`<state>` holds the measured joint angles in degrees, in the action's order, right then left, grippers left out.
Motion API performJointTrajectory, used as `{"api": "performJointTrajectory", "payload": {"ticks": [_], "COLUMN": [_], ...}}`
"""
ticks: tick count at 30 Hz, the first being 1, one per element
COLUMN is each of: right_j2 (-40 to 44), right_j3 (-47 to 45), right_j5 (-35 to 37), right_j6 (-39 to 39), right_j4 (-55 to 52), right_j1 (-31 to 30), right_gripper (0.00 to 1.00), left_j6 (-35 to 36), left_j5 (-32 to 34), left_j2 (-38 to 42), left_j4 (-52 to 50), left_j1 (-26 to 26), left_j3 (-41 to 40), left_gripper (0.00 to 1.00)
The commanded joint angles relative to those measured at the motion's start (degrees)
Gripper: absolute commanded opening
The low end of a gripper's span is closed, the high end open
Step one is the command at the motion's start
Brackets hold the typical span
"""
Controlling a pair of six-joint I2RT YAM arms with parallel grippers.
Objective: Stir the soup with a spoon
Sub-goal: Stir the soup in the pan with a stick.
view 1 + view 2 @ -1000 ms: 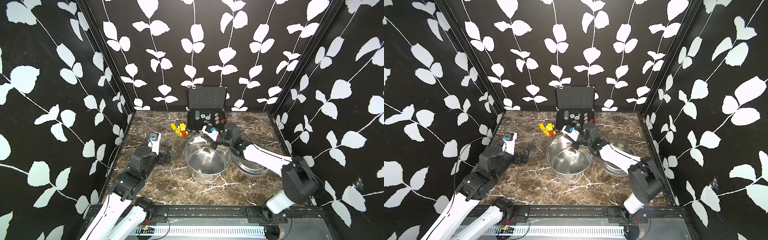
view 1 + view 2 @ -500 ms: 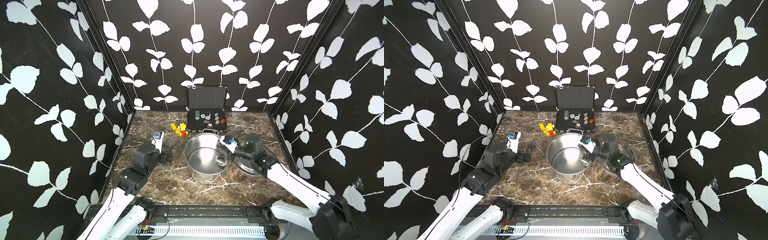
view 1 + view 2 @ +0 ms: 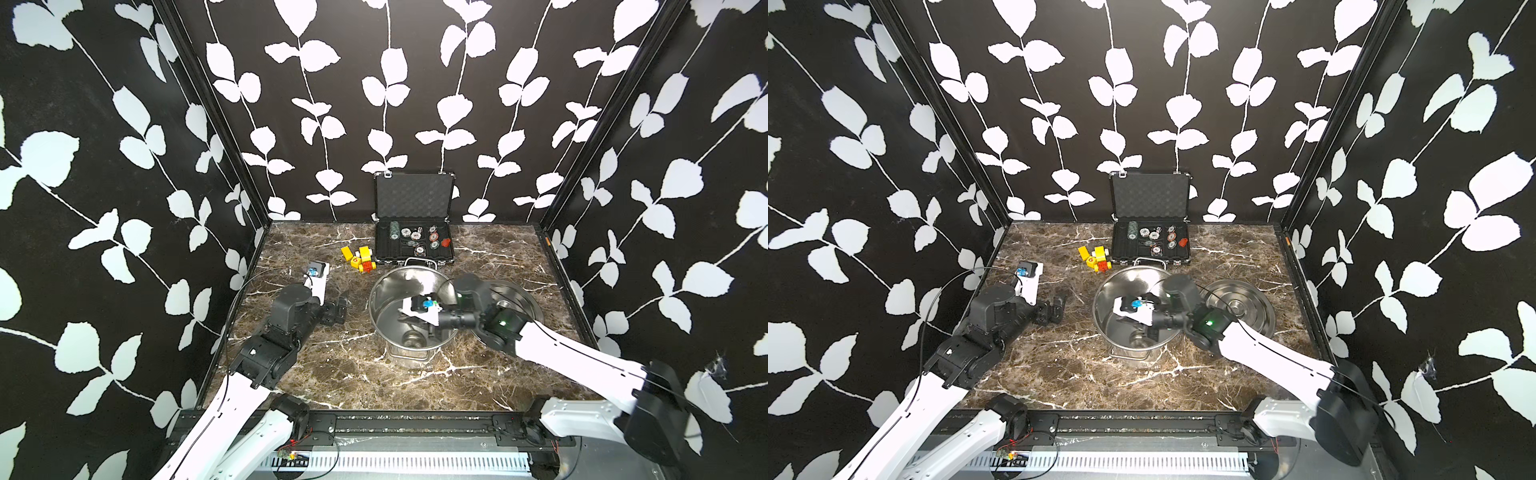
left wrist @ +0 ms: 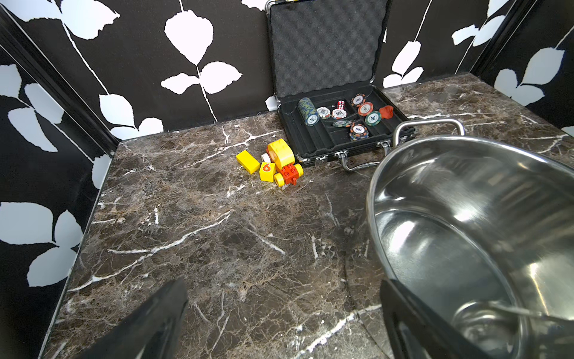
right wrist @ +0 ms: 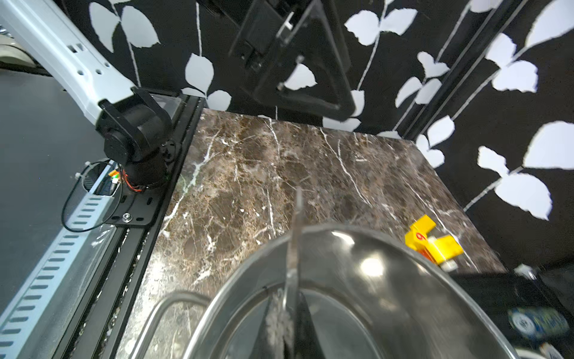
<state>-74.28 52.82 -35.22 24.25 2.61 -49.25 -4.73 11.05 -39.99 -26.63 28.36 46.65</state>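
The big steel pot (image 3: pixel 395 286) (image 3: pixel 1121 286) stands mid-table with a bare, shiny inside; no liquid soup shows. My right gripper (image 3: pixel 430 323) (image 5: pixel 287 298) reaches over the pot from the right, shut on the thin handle of the spoon (image 5: pixel 296 217). The spoon's small round bowl (image 3: pixel 411 340) (image 3: pixel 1137 338) (image 4: pixel 475 323) rests low on the pot's near floor. My left gripper (image 3: pixel 338 309) (image 4: pixel 282 289) hovers open just left of the pot, with nothing between its fingers.
The pot's flat lid (image 3: pixel 513 297) (image 3: pixel 1237 307) lies right of the pot, under my right arm. An open black case of poker chips (image 3: pixel 413 245) (image 4: pixel 341 124) stands behind the pot. Yellow and red toy bricks (image 3: pixel 359 259) (image 4: pixel 276 164) lie behind and left of it.
My right gripper has swept the spoon from the pot's far rim round its right side to the near middle, and the spoon's bowl followed along the floor. The left arm barely moved.
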Motion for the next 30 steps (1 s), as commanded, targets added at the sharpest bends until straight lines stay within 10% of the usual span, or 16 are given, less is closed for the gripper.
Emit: {"api": "performJointTrajectory", "payload": {"ticks": [1,16,30], "right_j2": [-5.6,-22.1,-4.5], "right_j3": [5.5,14.2,-3.9], "right_j5": [-4.4,-5.7,-2.8], "right_j6": [1.0,1.5,0.5], "right_j4": [6.0,17.8,14.1], "right_j1": [-1.9,5.7,20.3], "right_gripper": [0.00,0.00,0.00], "left_j6": [-0.3,0.9,0.8], "left_j5": [0.3,2.3,1.6], "left_j2": [1.4,4.4,2.9], "left_j4": [0.3,-3.1,-2.0], "left_j1": [0.1,0.1,0.1], "left_j3": [-0.7,0.0,0.1], "left_gripper": [0.99,0.99,0.99]}}
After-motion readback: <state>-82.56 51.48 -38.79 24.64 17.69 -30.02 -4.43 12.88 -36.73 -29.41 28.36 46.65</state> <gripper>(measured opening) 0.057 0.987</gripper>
